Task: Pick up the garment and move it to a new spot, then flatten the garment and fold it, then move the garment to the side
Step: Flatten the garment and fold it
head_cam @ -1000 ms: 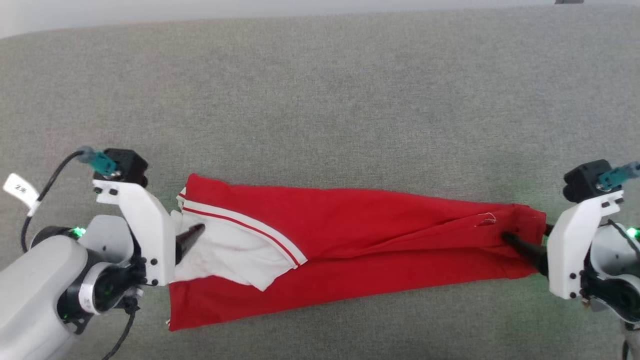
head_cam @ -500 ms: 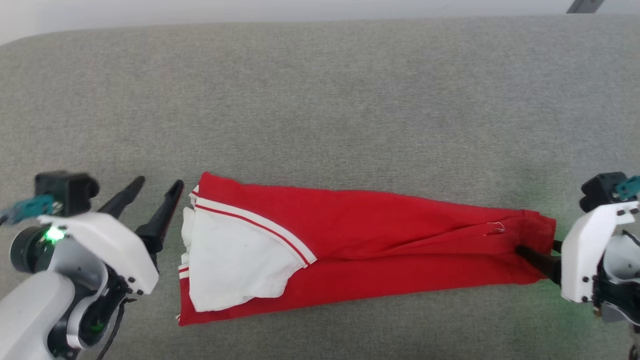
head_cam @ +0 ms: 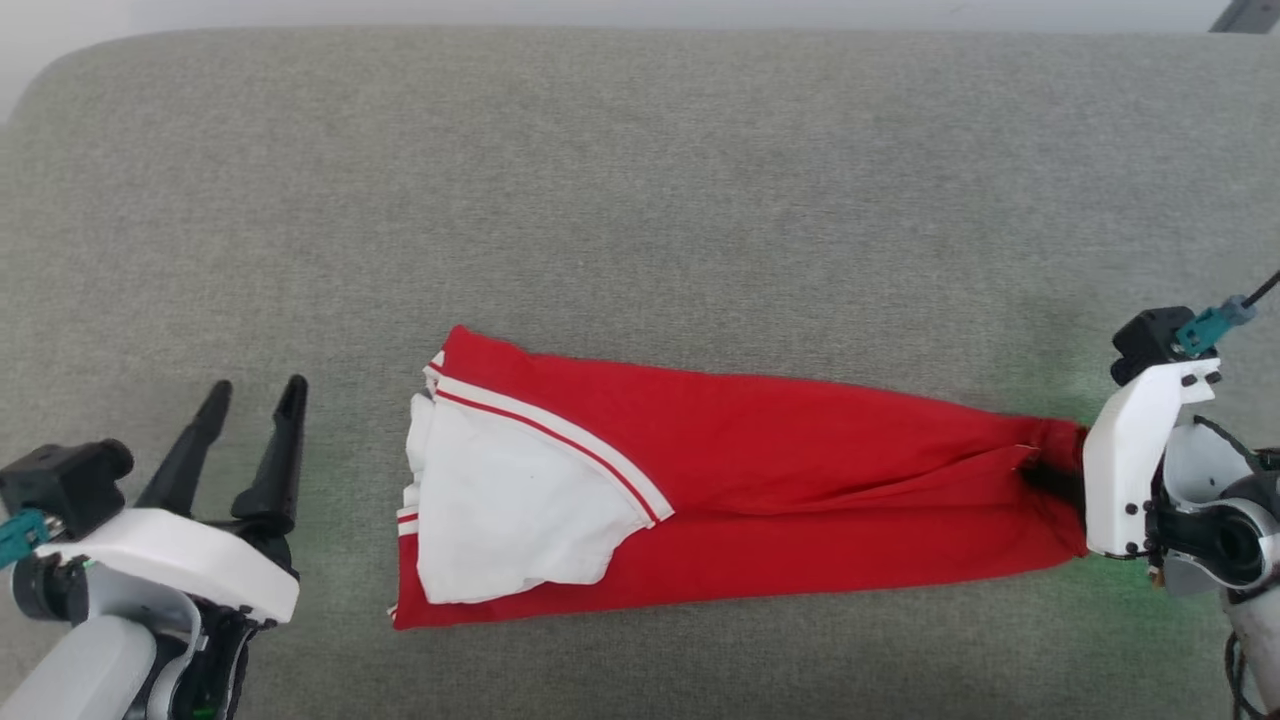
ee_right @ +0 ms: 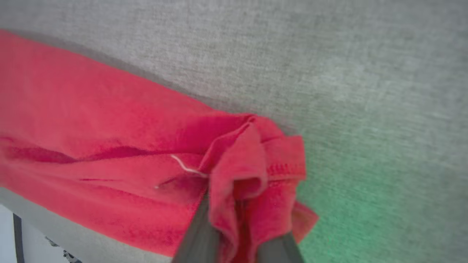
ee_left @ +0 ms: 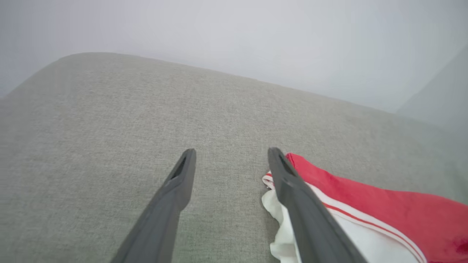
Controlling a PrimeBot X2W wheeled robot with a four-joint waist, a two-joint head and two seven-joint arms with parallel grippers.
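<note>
**Limp red shirt, pinched at one end only**

The garment, a bright red soft-fabric T-shirt with white short sleeves and double white stripes, lies as a long narrow band on the grey fabric-covered worktop. In the head view it runs from 9 o'clock to 3 o'clock across the lower middle. Its white sleeve is folded over the 9 o'clock end.

The right gripper, at 3 o'clock, has its jaws clamped on the bunched hem, where the cloth puckers in loose folds. The left gripper, at 8 o'clock, stands clear of the shirt with its jaws apart and nothing between them.

The shirt looks light, thin and wholly limp, so it will probably sag and drape from any single hold and drag along the textured cover rather than slide cleanly. It seems sturdy enough for a firm pinch. A hold at two well-separated points should keep it spread. The likeliest second hold is the shoulder edge at 9 o'clock, beside the striped seam, taking all the layers together so that the sleeve does not flop loose.
</note>
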